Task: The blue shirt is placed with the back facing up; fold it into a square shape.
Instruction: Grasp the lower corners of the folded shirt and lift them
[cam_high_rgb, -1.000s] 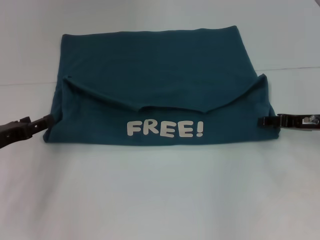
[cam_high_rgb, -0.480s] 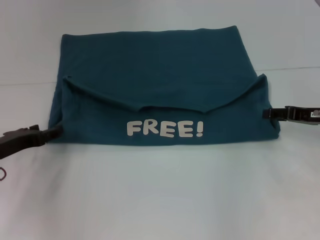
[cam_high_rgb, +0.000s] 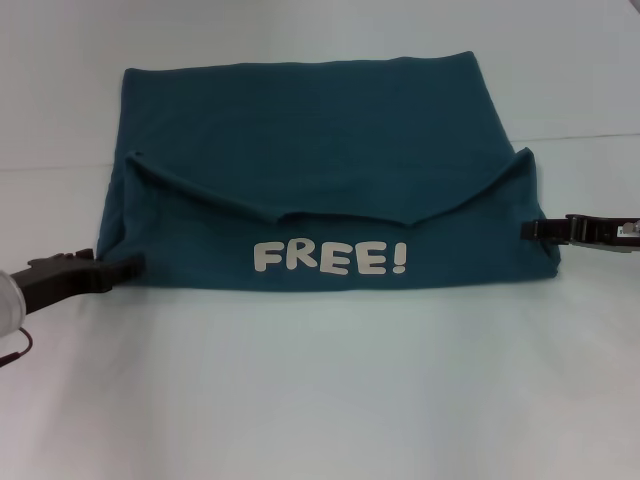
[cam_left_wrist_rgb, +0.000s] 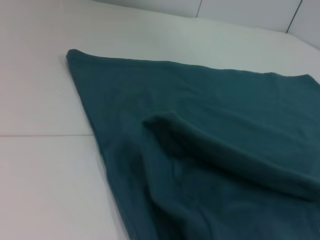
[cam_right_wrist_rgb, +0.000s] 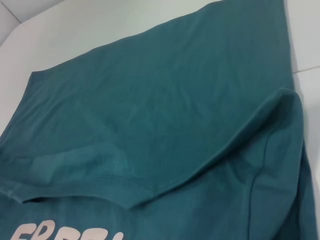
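Note:
The blue shirt (cam_high_rgb: 310, 150) lies flat in the middle of the white table (cam_high_rgb: 320, 400). Its near part is folded over onto the rest, so white "FREE!" lettering (cam_high_rgb: 330, 258) faces up along the near edge. My left gripper (cam_high_rgb: 128, 267) comes in low from the left, its tip at the shirt's near left corner. On the right, my right gripper (cam_high_rgb: 528, 229) has its tip at the shirt's right edge. The left wrist view shows the shirt (cam_left_wrist_rgb: 210, 125) with a raised fold. The right wrist view shows the shirt (cam_right_wrist_rgb: 165, 100), the flap's hem and part of the lettering (cam_right_wrist_rgb: 65, 234).
A thin seam (cam_high_rgb: 590, 137) runs across the table top behind the shirt's middle. White table surface lies on all sides of the shirt, widest toward me.
My left gripper has moved right and toward me, from the shirt's left edge to its near left corner. The right gripper has risen slightly along the right edge. The shirt looks unchanged.

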